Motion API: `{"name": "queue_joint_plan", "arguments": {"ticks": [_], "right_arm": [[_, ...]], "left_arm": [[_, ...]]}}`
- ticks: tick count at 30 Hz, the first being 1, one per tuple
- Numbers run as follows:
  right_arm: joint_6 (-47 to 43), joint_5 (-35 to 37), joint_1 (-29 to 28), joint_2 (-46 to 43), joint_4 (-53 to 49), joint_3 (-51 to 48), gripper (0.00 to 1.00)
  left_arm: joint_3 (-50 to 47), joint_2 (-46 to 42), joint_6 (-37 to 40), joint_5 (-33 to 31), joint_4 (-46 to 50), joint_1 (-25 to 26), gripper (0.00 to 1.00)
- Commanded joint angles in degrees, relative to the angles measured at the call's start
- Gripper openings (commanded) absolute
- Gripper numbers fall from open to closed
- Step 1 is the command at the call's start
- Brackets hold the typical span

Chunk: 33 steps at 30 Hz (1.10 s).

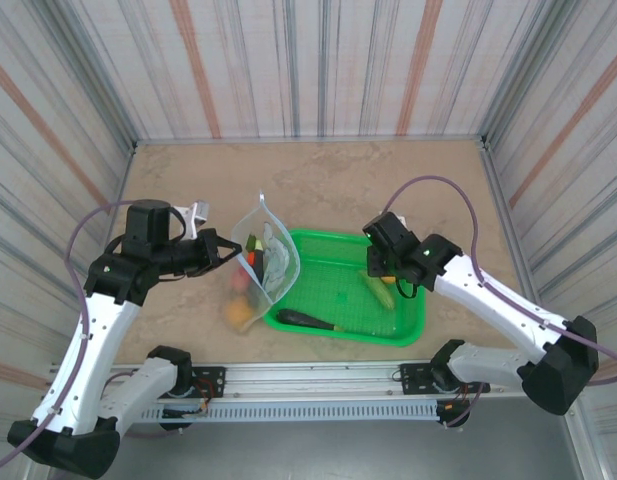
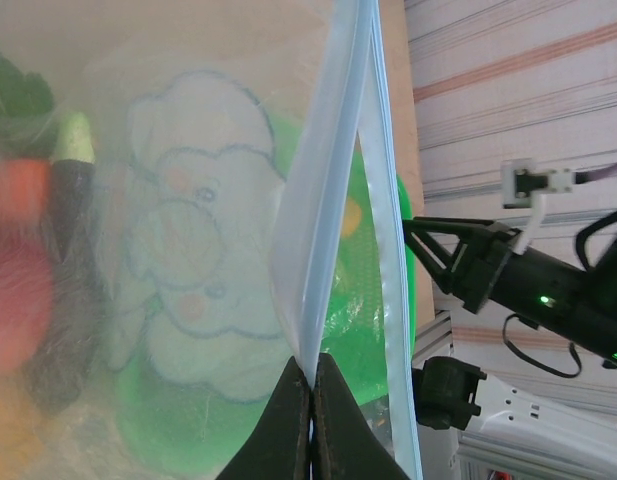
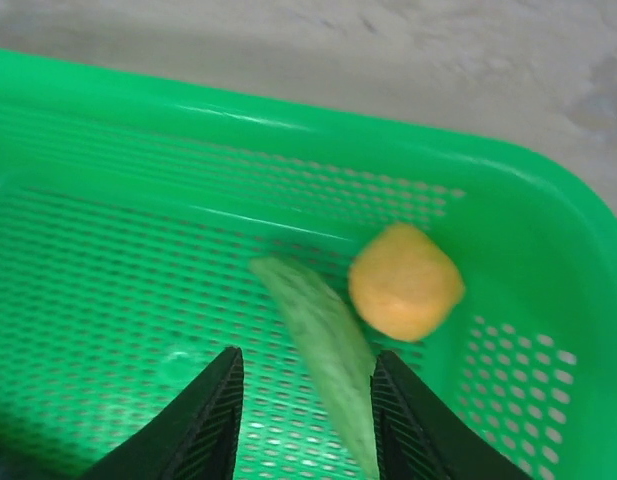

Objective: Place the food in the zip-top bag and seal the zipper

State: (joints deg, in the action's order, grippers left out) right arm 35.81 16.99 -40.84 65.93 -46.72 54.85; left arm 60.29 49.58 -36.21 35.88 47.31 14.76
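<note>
My left claw (image 2: 310,395) is pinched tight on one lip of the zipper (image 2: 323,200). The other lip runs free beside it, so the two pale blue strips part above my fingertips and the mouth gapes. From above, the bag (image 1: 266,262) stands on the table (image 1: 318,180) just left of the basket (image 1: 413,325). Its right side leans against the basket's left rim, and my left claw (image 1: 228,252) meets it from the left. Through the plastic on my left wrist view I see a dark piece (image 2: 73,250) with a pale green tip, with red and orange blurs beside it. They are too smeared to name, though they look like food already inside. From above, an orange lump (image 1: 238,315) sits at the bottom of the bag.

My right claw (image 3: 306,400) hangs low over the right end of the basket (image 3: 138,200), jaws apart. The cucumber (image 3: 323,340) lies on the mesh between my fingers, slanting towards the right one. I cannot tell whether its near end touches that finger. An orange fruit (image 3: 405,282) rests against the cucumber's right side, just beyond my right finger. From above, an eggplant (image 1: 308,320) lies along the basket's near edge, well apart from this claw (image 1: 380,272).
</note>
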Motion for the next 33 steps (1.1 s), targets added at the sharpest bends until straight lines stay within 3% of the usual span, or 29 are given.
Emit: {"name": "queue_joint_plan", "arguments": {"ticks": [1, 4, 23, 27, 33], "right_arm": [[3.6, 3.1, 2.3, 0.6, -0.2, -1.4, 0.41], [4.7, 5.4, 3.3, 3.6, 0.3, -1.5, 0.5], [4.8, 0.2, 9.1, 17.6, 12.1, -7.6, 0.66], [4.4, -0.8, 9.6, 18.8, 14.2, -8.6, 0.61], [4.0, -1.9, 9.6, 17.5, 14.3, -8.0, 0.37]], "left_arm": [[0.0, 0.0, 1.2, -0.4, 0.7, 0.4, 0.0], [-0.1, -0.1, 1.6, -0.3, 0.7, 0.4, 0.0], [-0.5, 0.9, 2.4, -0.6, 1.5, 0.4, 0.0], [-0.5, 0.7, 2.0, -0.9, 1.5, 0.4, 0.0], [-1.1, -0.2, 2.1, -1.2, 2.1, 0.4, 0.0]]}}
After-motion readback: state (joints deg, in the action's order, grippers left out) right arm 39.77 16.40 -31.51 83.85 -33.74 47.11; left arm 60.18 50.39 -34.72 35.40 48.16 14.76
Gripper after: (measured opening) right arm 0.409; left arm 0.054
